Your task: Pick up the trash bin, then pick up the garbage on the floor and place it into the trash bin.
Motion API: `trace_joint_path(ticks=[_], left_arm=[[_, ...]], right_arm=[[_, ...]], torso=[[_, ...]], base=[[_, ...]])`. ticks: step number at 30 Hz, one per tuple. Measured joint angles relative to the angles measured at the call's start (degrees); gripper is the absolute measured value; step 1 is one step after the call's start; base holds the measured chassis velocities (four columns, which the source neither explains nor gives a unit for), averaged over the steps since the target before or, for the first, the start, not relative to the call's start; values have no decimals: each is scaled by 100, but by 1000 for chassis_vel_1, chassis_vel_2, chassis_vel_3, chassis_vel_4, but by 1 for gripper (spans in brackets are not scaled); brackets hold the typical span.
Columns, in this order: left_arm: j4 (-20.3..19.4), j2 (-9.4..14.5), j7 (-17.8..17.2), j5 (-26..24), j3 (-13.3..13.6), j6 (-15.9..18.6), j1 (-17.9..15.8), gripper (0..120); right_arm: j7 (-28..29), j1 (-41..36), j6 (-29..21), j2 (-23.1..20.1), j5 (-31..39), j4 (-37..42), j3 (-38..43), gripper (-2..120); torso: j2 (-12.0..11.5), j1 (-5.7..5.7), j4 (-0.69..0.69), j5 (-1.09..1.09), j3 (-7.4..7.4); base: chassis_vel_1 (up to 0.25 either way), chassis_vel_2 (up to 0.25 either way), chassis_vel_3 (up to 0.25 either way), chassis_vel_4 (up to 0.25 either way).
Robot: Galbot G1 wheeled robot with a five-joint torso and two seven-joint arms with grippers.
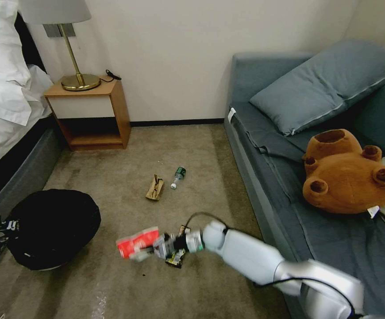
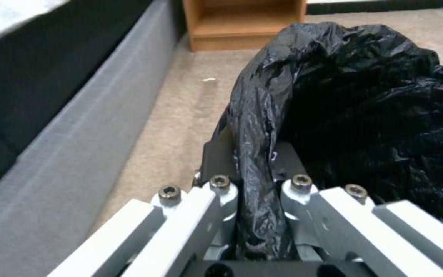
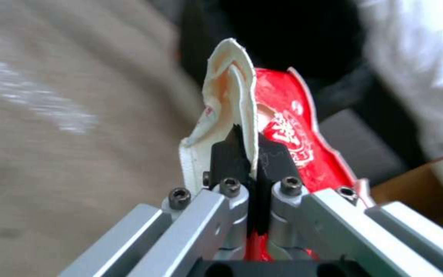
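The trash bin [image 1: 53,228], lined with a glossy black bag, hangs tilted at the lower left, and my left gripper [image 1: 4,226] is shut on its bagged rim [image 2: 257,173]. My right gripper [image 1: 150,249] is shut on a red-and-white wrapper [image 1: 137,242], held above the carpet just right of the bin; the wrapper [image 3: 278,130] stands up between the pads. A gold snack-bar wrapper [image 1: 176,258] lies under the right wrist. Farther back on the floor lie a tan paper scrap [image 1: 155,187] and a small green-labelled bottle [image 1: 178,176].
A grey sofa [image 1: 263,177] with a brown plush bear [image 1: 347,173] and a pillow [image 1: 325,82] runs along the right. A bed [image 1: 6,115] borders the left, and its grey base [image 2: 67,146] is close to the bin. A wooden nightstand [image 1: 93,115] with a lamp stands at the back wall.
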Motion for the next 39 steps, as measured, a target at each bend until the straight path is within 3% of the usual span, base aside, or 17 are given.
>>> trace_joint_path(ticks=[7,14,19,20,24,30,35,39], left_arm=[[-143,-43,1,-9,213,42,-80,5],[-152,-20,1,-35,365,42,-176,5],[-120,-62,43,-42,527,27,-294,5],[-82,-119,45,-23,632,22,-399,5],[-61,-158,41,-12,764,21,-515,5],[-9,-161,36,-7,824,10,-580,5],[28,-130,79,-23,833,-2,-592,5],[107,-133,97,-35,913,-11,-697,5]], right_arm=[[-48,995,-216,32,548,200,-331,0],[20,1372,-465,316,883,281,-585,0],[79,1551,-584,668,1139,108,-866,0],[41,1625,-555,1012,1144,-248,-911,0],[13,1649,-472,1533,1102,-810,-940,0],[19,1492,-410,1597,963,-1231,-1030,0],[173,1316,-370,1592,825,-1419,-1108,0],[544,1181,-412,1582,738,-1568,-1254,9]], torso=[[0,0,-1,-2,0],[0,0,1,-1,0],[0,0,0,-2,0],[0,0,-1,-2,0],[0,0,4,-2,0],[0,0,-3,-2,0],[0,0,0,-2,0],[0,0,-1,0,0]], base=[[0,0,0,0],[0,0,0,0],[0,0,0,0],[0,0,0,0],[0,0,0,0],[0,0,0,0],[0,0,0,0],[0,0,0,0]])
